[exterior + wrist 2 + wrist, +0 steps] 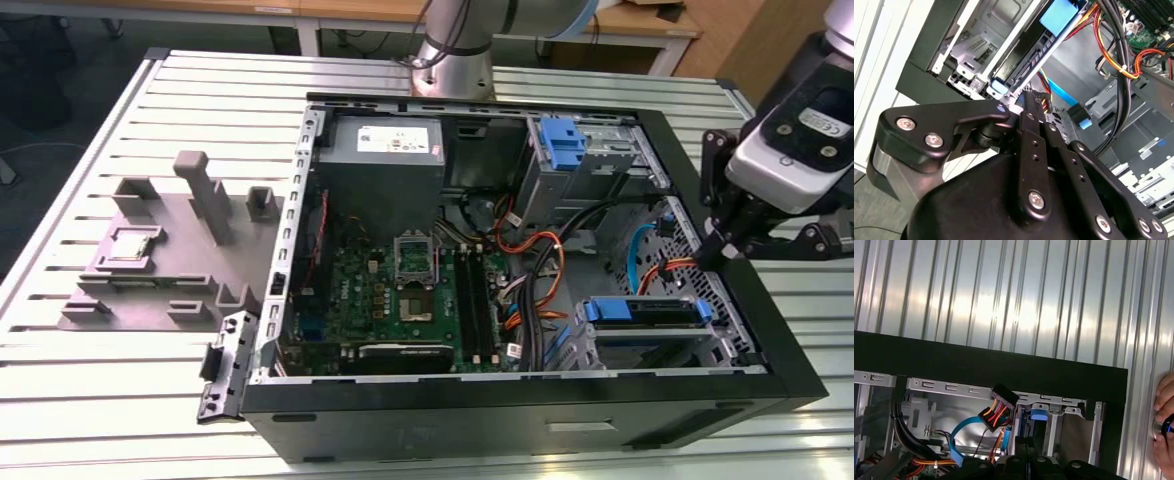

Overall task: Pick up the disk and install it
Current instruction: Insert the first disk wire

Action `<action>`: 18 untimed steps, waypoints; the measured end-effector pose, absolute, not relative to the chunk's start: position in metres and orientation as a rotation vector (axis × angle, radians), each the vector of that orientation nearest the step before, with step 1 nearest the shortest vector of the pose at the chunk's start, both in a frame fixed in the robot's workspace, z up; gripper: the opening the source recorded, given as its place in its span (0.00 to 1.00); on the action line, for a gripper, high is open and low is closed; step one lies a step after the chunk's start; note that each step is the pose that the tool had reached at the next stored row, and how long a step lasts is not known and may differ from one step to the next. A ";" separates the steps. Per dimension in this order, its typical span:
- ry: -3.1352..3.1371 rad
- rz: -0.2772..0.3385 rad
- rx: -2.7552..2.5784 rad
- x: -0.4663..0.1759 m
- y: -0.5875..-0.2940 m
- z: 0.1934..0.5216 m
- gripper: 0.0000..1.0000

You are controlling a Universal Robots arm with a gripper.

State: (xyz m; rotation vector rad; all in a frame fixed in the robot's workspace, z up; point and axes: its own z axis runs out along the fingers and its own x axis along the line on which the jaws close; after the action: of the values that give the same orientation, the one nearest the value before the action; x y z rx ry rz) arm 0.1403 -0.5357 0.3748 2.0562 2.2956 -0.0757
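The disk (643, 312), a grey drive in a blue plastic bracket, sits in the lower drive cage at the near right corner of the open computer case (534, 400). In the second wrist view the disk (1029, 47) lies slotted in that cage, one blue end pointing at me. In the first wrist view, a blue tab of the disk (1038, 415) peeks out under the case wall. My gripper (722, 243) hangs over the case's right wall, just above the cage. Its black fingers (1026, 125) lie together, shut, with nothing visible between them. The gripper's tip (1021, 97) is close to the disk's end; contact cannot be told.
A grey power-supply box (384, 140) and a silver cage with a blue latch (567, 140) fill the case's back. Orange, black and blue cables (541, 270) cross beside the motherboard (400, 290). A grey fixture (174, 250) lies on the ribbed table. A hand (1165, 425) rests beside the case.
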 end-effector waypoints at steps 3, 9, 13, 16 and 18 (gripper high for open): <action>2.298 -0.077 2.052 0.142 -0.535 0.375 0.10; 2.329 -0.056 1.994 0.142 -0.535 0.374 0.10; 2.321 -0.038 1.972 0.142 -0.535 0.374 0.10; 2.356 -0.033 1.926 0.142 -0.535 0.374 0.10; 2.383 -0.029 1.891 0.142 -0.534 0.374 0.10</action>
State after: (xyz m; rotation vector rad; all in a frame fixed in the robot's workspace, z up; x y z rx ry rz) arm 0.1419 -0.5345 0.3744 1.8907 2.3829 -0.0294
